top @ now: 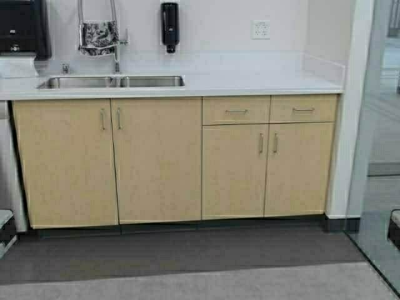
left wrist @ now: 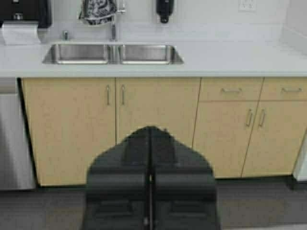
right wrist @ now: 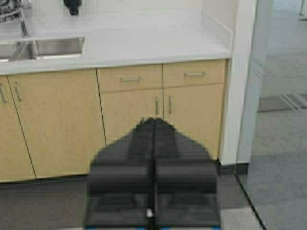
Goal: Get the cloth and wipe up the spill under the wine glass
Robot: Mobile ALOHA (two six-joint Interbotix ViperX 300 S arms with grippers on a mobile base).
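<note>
Stainless steel marks where you need to head: the double sink [top: 112,81] is set into the white counter [top: 250,82], and the cloth [top: 99,36], white-grey with a dark leaf print, hangs draped over the arched faucet [top: 115,44] above it, probably left there to dry and easy to pull free. You cannot see the wine glass or any spill in any view, so judge that it lies elsewhere and the cloth comes first. Your left hand [left wrist: 150,191] points at the cabinet doors [left wrist: 115,124] below the sink, its fingers pressed together and holding nothing. Your right hand [right wrist: 153,187] is likewise closed and empty, aimed at the drawers [right wrist: 160,76] near the counter's end. Both sit well back from the counter, so you will likely have to drive closer before reaching for the cloth
</note>
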